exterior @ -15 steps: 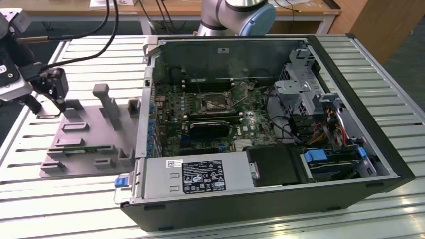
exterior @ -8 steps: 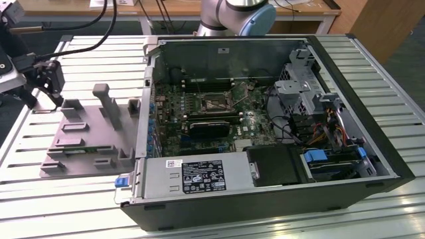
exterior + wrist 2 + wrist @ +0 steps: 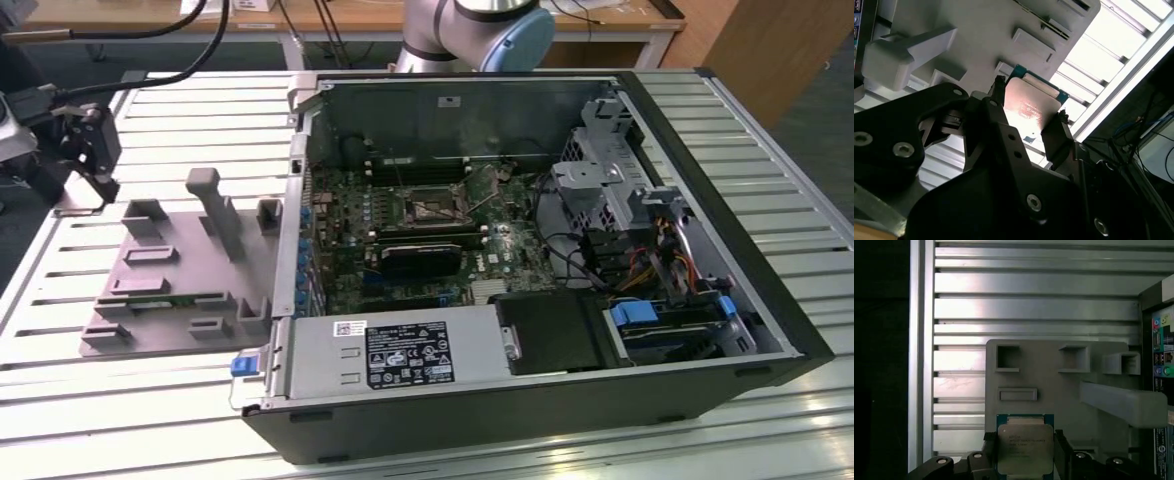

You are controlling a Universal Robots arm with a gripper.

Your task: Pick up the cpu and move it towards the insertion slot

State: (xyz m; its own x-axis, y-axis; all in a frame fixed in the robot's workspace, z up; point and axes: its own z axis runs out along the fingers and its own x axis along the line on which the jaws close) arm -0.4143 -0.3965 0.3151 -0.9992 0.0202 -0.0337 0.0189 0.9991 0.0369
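Note:
The cpu (image 3: 1024,447) is a flat square chip with a silvery top and a thin teal rim. My gripper (image 3: 1024,440) is shut on it, one black finger (image 3: 989,442) on each of two opposite edges. In the second wrist view the cpu (image 3: 1029,107) sits between the same fingers, gripper (image 3: 1030,100), well above the grey fixture plate (image 3: 979,35). In the exterior view my gripper (image 3: 88,195) hangs at the far left, over the left edge of the fixture plate (image 3: 174,270). The insertion slot (image 3: 430,205) is the shiny square socket on the motherboard inside the open computer case, well to the right of the gripper.
The fixture plate (image 3: 1054,385) carries raised blocks, an upright post (image 3: 211,205) and a green memory stick (image 3: 167,300). The case wall (image 3: 296,200) stands between plate and motherboard. A black heatsink block (image 3: 424,260) lies just in front of the slot. Cables and drive cages (image 3: 627,210) crowd the case's right side.

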